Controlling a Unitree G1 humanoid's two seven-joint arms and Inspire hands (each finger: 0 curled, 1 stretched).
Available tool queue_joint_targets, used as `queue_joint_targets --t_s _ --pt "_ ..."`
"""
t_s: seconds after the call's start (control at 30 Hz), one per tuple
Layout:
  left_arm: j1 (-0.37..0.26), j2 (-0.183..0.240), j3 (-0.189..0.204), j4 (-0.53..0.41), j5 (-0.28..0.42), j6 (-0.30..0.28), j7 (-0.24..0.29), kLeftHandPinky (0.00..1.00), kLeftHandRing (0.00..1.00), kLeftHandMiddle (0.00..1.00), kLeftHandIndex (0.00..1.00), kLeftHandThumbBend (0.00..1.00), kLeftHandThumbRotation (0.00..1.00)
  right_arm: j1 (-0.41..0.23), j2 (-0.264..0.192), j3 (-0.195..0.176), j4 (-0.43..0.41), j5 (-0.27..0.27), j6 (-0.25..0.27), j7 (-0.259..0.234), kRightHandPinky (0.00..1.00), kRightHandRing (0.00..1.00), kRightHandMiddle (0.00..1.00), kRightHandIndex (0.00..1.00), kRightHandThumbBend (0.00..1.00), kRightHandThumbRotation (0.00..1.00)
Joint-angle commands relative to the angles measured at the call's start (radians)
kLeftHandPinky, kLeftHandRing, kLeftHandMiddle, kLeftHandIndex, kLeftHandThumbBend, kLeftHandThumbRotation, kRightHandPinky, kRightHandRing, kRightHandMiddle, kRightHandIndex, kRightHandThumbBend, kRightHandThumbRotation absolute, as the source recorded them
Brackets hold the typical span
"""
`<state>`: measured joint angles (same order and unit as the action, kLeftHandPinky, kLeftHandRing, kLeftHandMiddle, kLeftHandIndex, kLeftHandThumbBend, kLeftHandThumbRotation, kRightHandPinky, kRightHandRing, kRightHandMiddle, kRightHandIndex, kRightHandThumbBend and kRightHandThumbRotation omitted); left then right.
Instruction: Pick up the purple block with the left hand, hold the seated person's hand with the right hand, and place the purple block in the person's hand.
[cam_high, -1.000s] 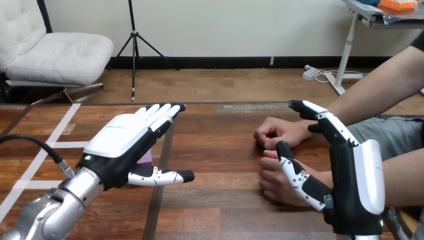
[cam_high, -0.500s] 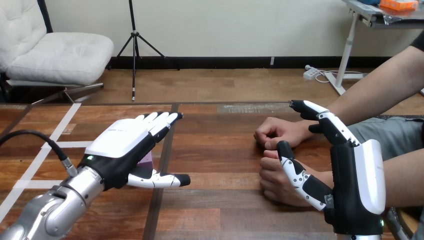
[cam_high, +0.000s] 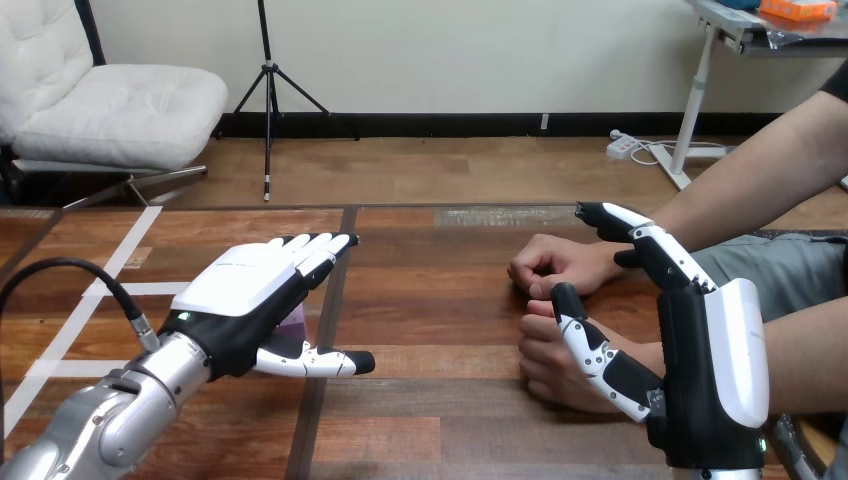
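My left hand (cam_high: 245, 295) hovers open over the table's left part, fingers straight and thumb stretched to the right. A sliver of the purple block (cam_high: 294, 322) peeks out beneath its palm; most of the block is hidden. My right hand (cam_high: 690, 340) stands open at the right, palm turned left, with its thumb across the person's nearer hand (cam_high: 550, 360), a loose fist on the table. Its fingers reach up beside the wrist of the person's farther hand (cam_high: 555, 265), also curled. I see no finger wrapped round either hand.
The wooden table (cam_high: 430, 300) has a dark seam (cam_high: 330, 310) running front to back just right of my left hand. White tape lines (cam_high: 110, 275) cross its left part. The person's forearms come in from the right edge.
My left hand has sunk lower and drawn slightly toward me, over the purple block. My right hand and the person's hands have stayed put.
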<state>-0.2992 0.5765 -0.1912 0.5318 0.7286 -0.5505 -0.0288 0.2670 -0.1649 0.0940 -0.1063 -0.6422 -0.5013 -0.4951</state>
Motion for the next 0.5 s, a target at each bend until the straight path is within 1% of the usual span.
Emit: queue_joint_targets --t_s 0.0,0.47 --pt "-0.086 0.023 -0.015 0.022 0.007 0.007 0.033 1.00 0.99 0.99 1.00 0.72 0.70 -0.060 -0.012 -0.021 0.003 0.006 -0.001 0.001 0.65 0.74 0.76 0.75 0.37 0.16" --pt "-0.119 0.030 -0.042 0.083 0.022 0.019 0.064 1.00 0.99 1.00 1.00 0.71 0.69 -0.063 -0.010 -0.027 0.002 0.004 0.000 0.010 0.65 0.74 0.76 0.74 0.37 0.15"
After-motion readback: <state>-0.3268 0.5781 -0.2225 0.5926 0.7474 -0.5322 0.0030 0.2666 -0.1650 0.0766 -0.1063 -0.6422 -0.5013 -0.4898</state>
